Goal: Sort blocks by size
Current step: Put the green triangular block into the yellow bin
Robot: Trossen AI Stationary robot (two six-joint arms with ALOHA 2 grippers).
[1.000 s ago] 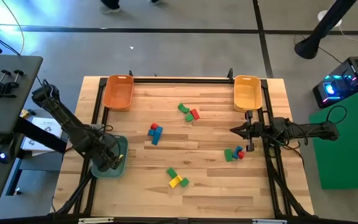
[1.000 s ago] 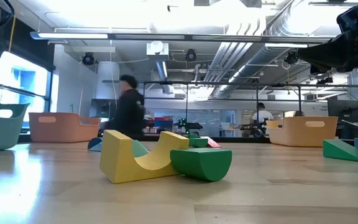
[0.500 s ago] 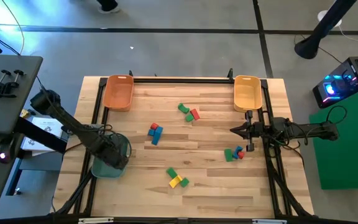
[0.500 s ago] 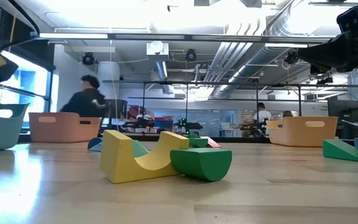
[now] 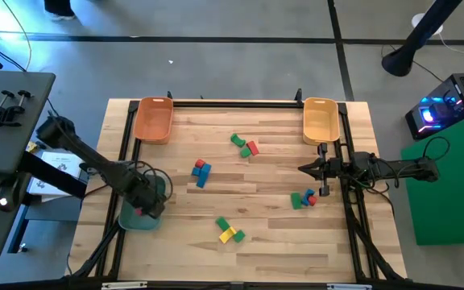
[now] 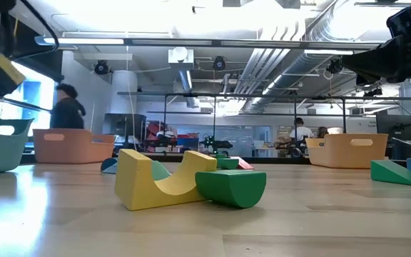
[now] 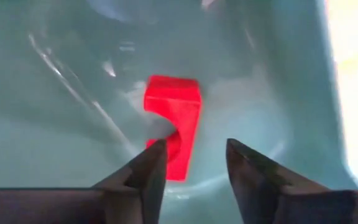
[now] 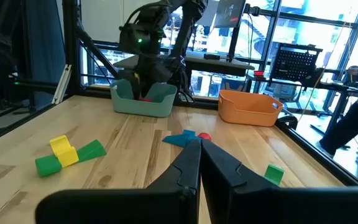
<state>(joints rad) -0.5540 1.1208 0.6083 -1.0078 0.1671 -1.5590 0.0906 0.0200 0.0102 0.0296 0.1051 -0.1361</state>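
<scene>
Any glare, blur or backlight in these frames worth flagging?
Left wrist view: glare streaks across the teal tray; the red block is soft-edged. Low view: ceiling lights blown out, a person motion-blurred. Right wrist view: bright windows behind the orange tray.

- Your worktop (image 5: pixel 264 185) is pale wood planks inside a black frame.
- Around it you have grey floor (image 5: pixel 240 64), crossed by dark lines.
- A green panel (image 5: pixel 453 189) stands at one side, a dark desk (image 5: pixel 10 121) at the other.
- Beyond, you see ceiling ducts (image 6: pixel 320 32), strip lights (image 6: pixel 113 39) and bright windows (image 8: pixel 291 31).
- A person (image 6: pixel 66 114) walks by far back.
</scene>
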